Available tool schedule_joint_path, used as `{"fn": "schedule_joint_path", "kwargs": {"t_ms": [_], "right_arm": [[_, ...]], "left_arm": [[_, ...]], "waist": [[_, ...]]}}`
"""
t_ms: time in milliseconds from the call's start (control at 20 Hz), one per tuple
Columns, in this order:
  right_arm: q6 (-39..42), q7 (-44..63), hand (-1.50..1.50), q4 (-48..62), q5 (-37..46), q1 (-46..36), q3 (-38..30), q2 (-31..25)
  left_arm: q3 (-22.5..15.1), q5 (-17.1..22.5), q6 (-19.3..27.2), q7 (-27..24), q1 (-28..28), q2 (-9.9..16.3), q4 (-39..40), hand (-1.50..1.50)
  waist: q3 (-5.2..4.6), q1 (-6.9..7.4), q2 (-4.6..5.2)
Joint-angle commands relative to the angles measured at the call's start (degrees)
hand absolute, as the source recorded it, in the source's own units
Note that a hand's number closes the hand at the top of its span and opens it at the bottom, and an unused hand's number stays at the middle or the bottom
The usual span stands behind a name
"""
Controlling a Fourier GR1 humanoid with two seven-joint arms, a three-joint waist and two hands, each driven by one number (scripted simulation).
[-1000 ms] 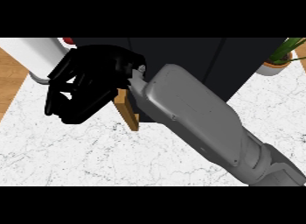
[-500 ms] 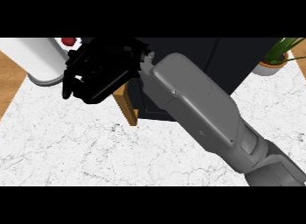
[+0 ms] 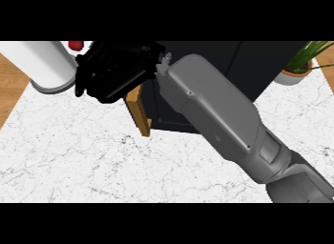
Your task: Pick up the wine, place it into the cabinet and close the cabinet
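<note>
My right hand (image 3: 115, 70) is at the back left, its forearm (image 3: 219, 119) crossing the view from the lower right. Its fingers are spread and fairly straight, lying against the outer side of the cabinet door (image 3: 138, 113), whose wooden edge shows just below the hand. The door stands partly ajar from the dark cabinet (image 3: 226, 66). No wine bottle shows in this view; the arm and the door hide the cabinet's inside. The left hand does not show.
A white cylinder (image 3: 46, 64) stands at the back left beside the hand, with a small red object (image 3: 75, 45) behind it. A potted plant (image 3: 304, 64) sits at the back right. The marble counter (image 3: 78, 157) spreads across the front, with wooden floor (image 3: 1, 95) at the left.
My right hand has moved away from me and slightly right, along the door. The door's wooden edge has shifted back toward the cabinet with it.
</note>
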Motion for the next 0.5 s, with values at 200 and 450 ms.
{"fn": "schedule_joint_path", "kwargs": {"t_ms": [200,450], "right_arm": [[-8.55,-8.41,1.5,5.03,4.97,0.17,-6.25,-8.4],[-7.94,-9.75,1.5,4.57,6.03,0.94,-5.76,-8.4]], "left_arm": [[1.02,-0.56,-1.31,-0.11,-0.43,-0.78,-0.47,-1.5],[0.42,-1.2,-1.31,1.62,-1.72,-0.53,-1.26,-1.5]], "waist": [[0.89,-0.99,1.84],[0.87,-2.01,2.07]]}}
